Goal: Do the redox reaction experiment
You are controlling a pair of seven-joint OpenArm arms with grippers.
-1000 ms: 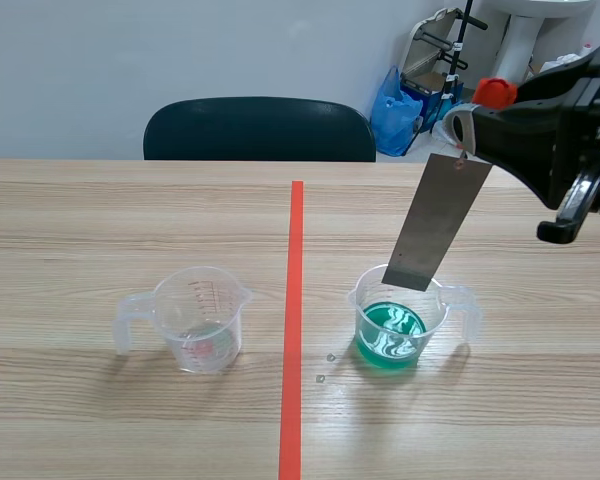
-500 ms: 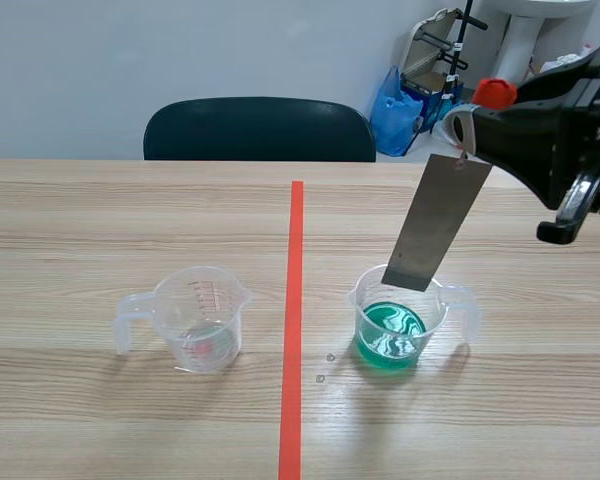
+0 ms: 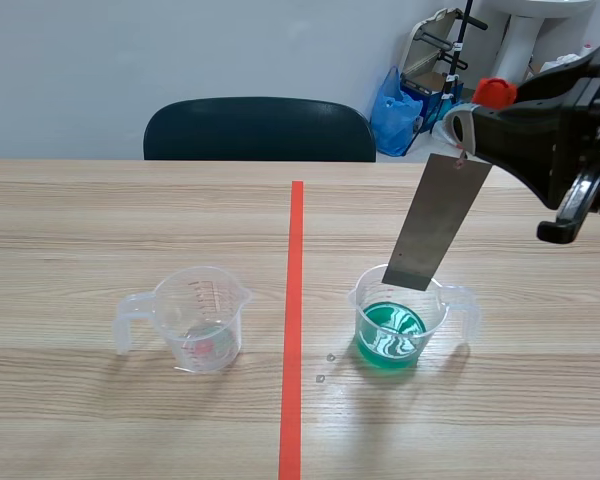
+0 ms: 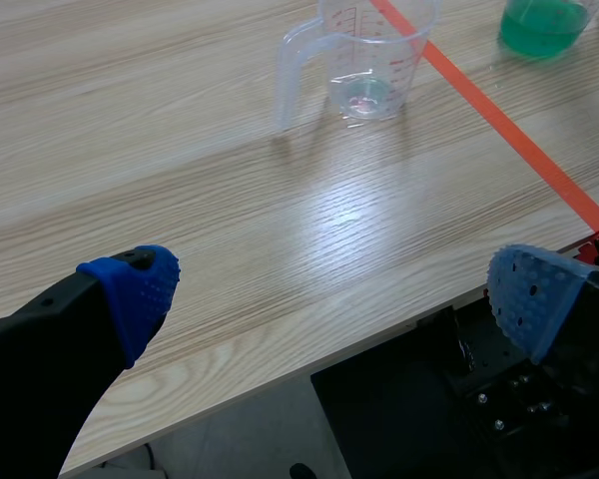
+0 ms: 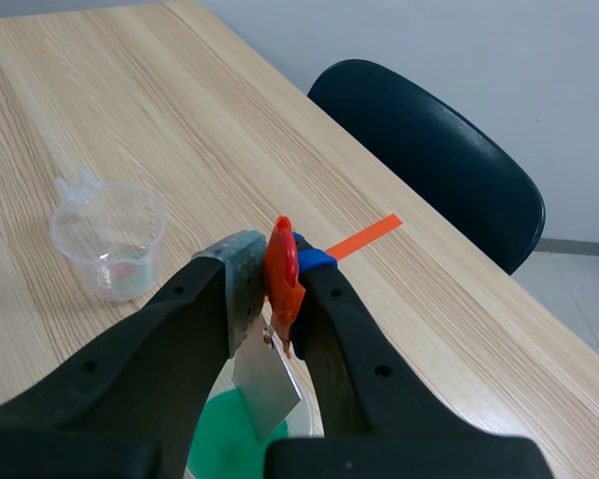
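Scene view: your right arm comes in high from 3 o'clock, wrist raised, with the right pincer aimed toward 9 o'clock. It is pinching the top of a metal strip. The strip hangs tilted, its lower end toward 7 o'clock at the rim of the green-liquid cup and above the liquid. A clear cup stands at 9 o'clock of the green one, well apart, across the tape line on the bench.

Left wrist view: your left pincer is low over the bench's near edge, fingers spread wide with nothing between them. The clear cup is ahead at 12 o'clock and the green-liquid cup ahead at 1 o'clock.

Right wrist view: the right pincer is closed on the strip's top together with an orange-red clip. The metal strip hangs down toward the green-liquid cup under the pincer. The clear cup is at 10 o'clock.
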